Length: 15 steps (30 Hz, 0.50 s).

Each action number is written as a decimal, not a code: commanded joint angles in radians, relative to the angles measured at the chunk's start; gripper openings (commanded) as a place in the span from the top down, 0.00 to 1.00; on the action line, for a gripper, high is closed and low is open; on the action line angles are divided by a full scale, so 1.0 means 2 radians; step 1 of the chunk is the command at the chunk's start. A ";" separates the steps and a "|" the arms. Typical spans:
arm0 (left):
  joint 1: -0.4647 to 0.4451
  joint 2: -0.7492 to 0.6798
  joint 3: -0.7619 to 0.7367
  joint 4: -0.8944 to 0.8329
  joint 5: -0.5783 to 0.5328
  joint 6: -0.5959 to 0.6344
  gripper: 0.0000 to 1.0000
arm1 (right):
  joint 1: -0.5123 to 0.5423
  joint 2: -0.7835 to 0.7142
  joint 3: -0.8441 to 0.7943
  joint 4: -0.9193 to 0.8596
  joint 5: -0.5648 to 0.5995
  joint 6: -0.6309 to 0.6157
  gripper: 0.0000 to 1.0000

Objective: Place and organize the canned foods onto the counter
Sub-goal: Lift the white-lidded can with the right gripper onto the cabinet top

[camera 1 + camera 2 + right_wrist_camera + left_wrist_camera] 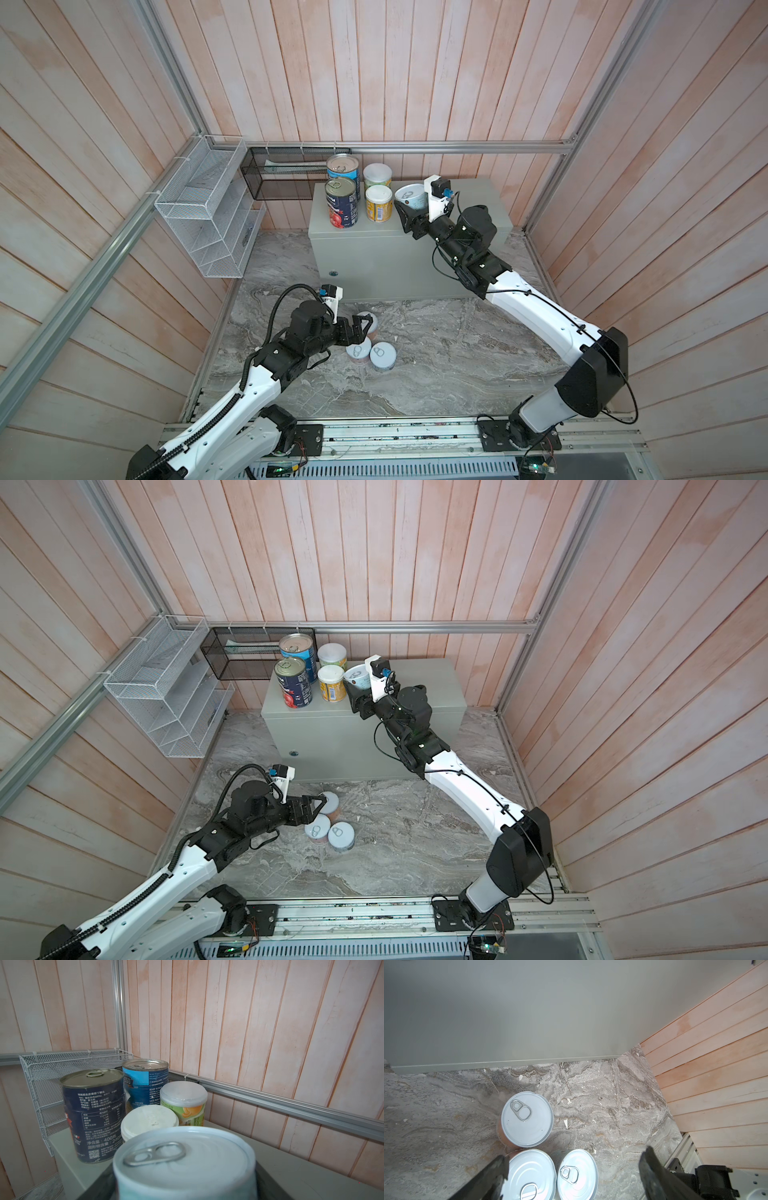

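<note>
Right wrist view: a short pull-tab can point(185, 1165) is clamped in the right gripper point(409, 210) over the counter point(270, 1157), beside four cans point(93, 1115) already standing at the counter's left end; three short cans point(383, 356) remain in front of the counter, below the wide-open left gripper point(358, 328)
</note>
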 commanded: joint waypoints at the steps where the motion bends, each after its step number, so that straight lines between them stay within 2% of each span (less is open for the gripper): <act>1: 0.001 -0.005 -0.004 -0.004 -0.013 0.004 0.00 | -0.008 0.014 0.035 0.056 0.001 -0.013 0.46; 15: 0.001 -0.008 -0.002 -0.018 -0.026 0.009 0.00 | -0.033 0.098 0.098 0.090 0.012 0.009 0.44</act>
